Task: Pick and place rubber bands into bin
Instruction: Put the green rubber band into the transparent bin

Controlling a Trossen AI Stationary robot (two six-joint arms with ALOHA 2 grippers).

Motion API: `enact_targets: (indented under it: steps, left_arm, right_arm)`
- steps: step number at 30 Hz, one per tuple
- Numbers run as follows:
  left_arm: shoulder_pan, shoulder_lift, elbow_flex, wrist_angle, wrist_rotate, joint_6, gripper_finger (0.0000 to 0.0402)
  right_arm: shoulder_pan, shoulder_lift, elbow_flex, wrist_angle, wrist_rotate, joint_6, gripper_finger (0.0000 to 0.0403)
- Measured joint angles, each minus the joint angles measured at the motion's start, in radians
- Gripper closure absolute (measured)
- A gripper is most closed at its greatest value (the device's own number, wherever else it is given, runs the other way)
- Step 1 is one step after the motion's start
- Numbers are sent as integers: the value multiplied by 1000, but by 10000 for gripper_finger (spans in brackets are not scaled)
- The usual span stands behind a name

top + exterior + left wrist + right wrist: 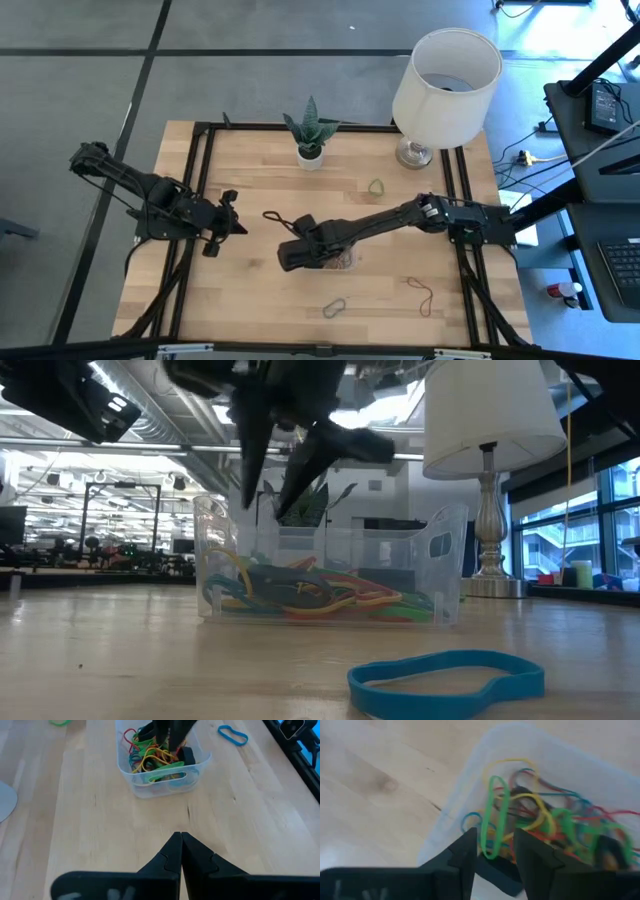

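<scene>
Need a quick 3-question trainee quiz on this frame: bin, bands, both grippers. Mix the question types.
1. True or false: the right gripper is over the bin with its fingers apart.
2. Multiple choice: the blue rubber band lies
A. inside the bin
B. on the table, outside the bin
C. between the left gripper's fingers
3. Short answer: what state is the left gripper in, and where is it?

Key
1. True. A green rubber band lies below its fingers on the pile of bands in the bin.
2. B.
3. Shut and empty, over bare table away from the bin.
</scene>
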Motion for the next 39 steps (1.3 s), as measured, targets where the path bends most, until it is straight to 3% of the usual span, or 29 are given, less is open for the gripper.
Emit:
enact_targets:
  steps: [9,18,30,39]
  left_arm:
    - [0,0,0,1,0,0,400]
    - [0,0,0,5,0,-18,400]
    - [0,29,0,119,-4,-44,400]
    - [0,161,2,226,-26,-52,400]
  right_arm:
    - [15,-26,123,-211,3,-54,297]
    - [81,-104,100,-348,11,-57,394]
    - [188,-104,95,-464,52,-62,400]
    - [257,-111,-65,-449,44,-93,402]
